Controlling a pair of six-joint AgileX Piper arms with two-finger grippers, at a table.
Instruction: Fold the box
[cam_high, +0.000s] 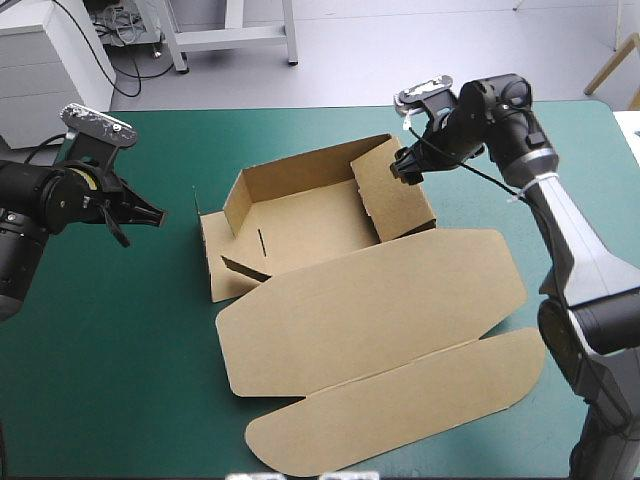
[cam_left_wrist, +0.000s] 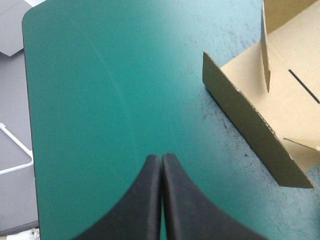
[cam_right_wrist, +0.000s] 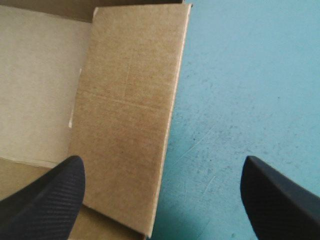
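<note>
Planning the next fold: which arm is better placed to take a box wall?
Likely right: the right gripper is open over a raised side wall of the box. The left gripper is shut, apart from it.

A lab or workshop: white cabinet (cam_high: 45, 65), loose cables (cam_high: 125, 30), metal stand (cam_high: 232, 38) on grey floor (cam_high: 420, 50).

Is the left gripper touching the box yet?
Apart. The left wrist view shows bare teal-green cover between the shut left gripper and the box.
</note>
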